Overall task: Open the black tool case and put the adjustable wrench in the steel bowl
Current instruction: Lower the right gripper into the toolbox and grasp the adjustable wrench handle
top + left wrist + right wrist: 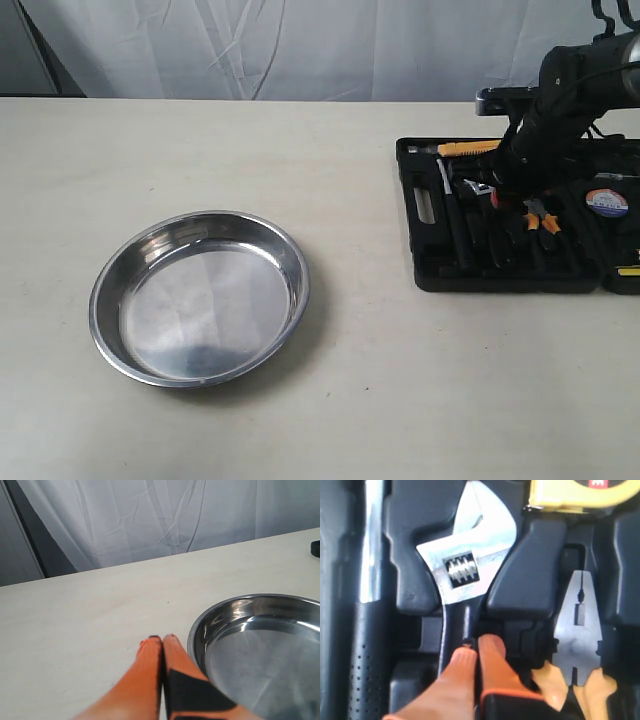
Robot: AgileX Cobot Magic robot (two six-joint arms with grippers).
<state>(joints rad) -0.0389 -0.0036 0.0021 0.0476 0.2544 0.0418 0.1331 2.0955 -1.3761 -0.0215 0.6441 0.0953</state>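
The black tool case (430,272) lies open at the right of the table, tools in its slots. The adjustable wrench (470,555) rests in its moulded slot, silver head showing and black handle running under my fingertips; it also shows in the exterior view as the wrench (478,186). My right gripper (479,645) is shut, its orange tips together over the handle, with no gap that spans it. The right gripper (505,200) hangs low over the case. The steel bowl (100,300) sits empty at the left. My left gripper (162,640) is shut, held high over the table, away from the bowl.
Orange-handled pliers (577,630) lie in the slot beside the wrench, and a hammer (370,580) on its other side. A yellow tape measure (575,492) sits beyond the wrench head. A long yellow-orange-handled tool (468,148) lies along the case's far edge. White curtain behind the table.
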